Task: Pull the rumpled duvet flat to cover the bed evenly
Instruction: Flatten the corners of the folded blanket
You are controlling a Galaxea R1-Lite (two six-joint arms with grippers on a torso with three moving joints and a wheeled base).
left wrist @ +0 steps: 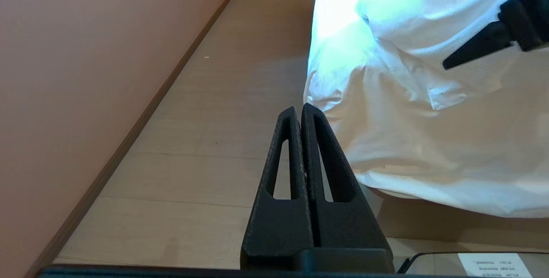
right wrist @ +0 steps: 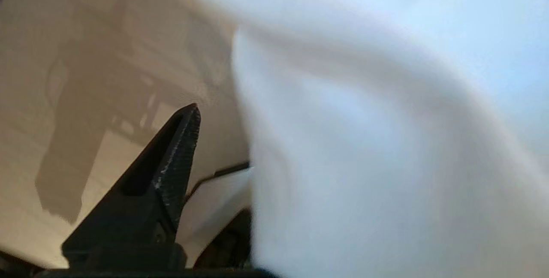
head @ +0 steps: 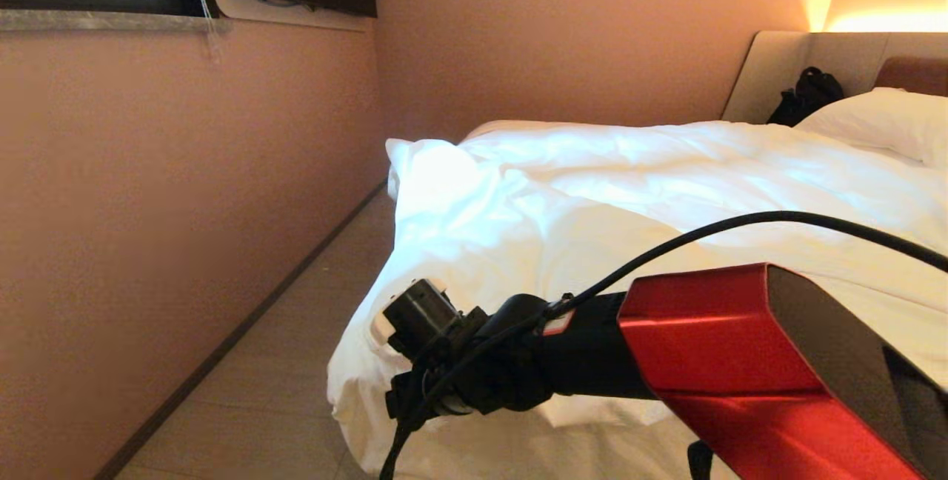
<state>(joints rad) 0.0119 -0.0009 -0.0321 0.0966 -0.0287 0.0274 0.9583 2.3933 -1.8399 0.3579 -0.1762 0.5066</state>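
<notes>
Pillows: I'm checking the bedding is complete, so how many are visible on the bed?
1. One white pillow lies at the head of the bed, beside a black bag; more may lie beyond the view.

Bare floor [head: 296, 361] between wall [head: 148, 206] and overhanging duvet [head: 592, 191] leaves passage.

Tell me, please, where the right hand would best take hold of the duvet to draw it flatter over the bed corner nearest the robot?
Probably the folded flap of the duvet hanging over the bed's near corner. That doubled edge stands out from the drape, so one finger could pass behind it. Come from the floor side, where the right hand already sits.
</notes>
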